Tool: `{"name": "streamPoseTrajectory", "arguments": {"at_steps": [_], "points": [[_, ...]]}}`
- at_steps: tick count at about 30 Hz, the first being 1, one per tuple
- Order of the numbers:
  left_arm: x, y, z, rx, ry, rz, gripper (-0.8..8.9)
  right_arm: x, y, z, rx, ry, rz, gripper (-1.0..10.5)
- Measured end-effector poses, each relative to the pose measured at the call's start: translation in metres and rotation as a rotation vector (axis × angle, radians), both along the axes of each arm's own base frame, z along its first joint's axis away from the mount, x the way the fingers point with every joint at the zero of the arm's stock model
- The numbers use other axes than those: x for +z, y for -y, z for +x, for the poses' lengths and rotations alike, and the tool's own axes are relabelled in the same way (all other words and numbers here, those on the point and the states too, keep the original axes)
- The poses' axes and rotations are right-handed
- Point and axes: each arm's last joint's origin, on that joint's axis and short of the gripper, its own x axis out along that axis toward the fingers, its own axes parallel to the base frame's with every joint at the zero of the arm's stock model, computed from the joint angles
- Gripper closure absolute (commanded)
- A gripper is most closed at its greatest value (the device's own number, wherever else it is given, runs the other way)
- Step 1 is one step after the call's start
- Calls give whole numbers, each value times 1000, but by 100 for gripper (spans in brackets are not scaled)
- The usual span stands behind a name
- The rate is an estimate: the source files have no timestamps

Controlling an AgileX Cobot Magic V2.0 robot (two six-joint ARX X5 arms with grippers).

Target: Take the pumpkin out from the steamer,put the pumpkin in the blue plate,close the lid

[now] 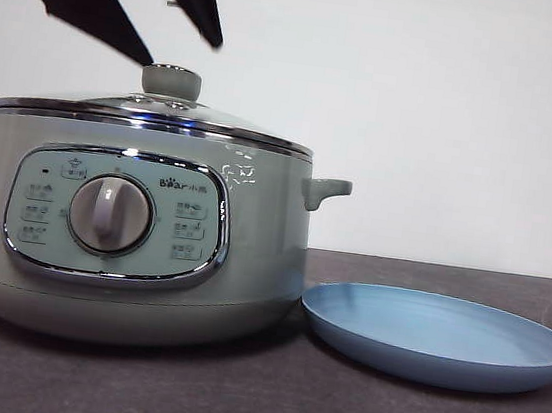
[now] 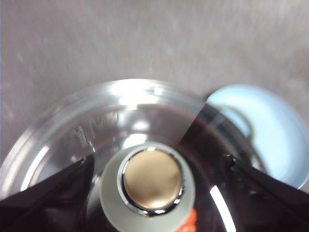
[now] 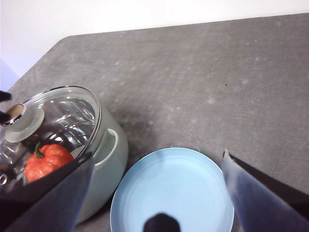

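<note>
Hovering our left gripper (image 1: 179,49), jaws spread, over lid (image 1: 157,111) knob | pumpkin (image 3: 47,160) inside steamer (image 1: 141,240) | right gripper (image 3: 157,193) spread above blue plate (image 1: 438,337)

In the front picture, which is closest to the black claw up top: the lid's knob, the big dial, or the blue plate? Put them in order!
1. The knob on the lid, right below the open left claw.
2. The dial, lower down on the pot's front.
3. The blue plate, off beside the pot on the table.
</note>
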Motion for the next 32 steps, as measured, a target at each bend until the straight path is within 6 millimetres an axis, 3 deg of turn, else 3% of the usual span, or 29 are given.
{"name": "streamPoseTrajectory", "arguments": {"at_steps": [12, 18, 21, 32], "points": [[-17, 6, 9, -14, -52, 48, 389, 0, 0, 0, -1, -2, 0, 506], [-17, 6, 9, -30, -40, 64, 726, 0, 0, 0, -1, -2, 0, 506], [-17, 6, 9, -47, -28, 79, 827, 0, 0, 0, -1, -2, 0, 506], [-14, 5, 7, -51, -13, 81, 826, -1, 0, 0, 0, -7, -1, 506]]}}
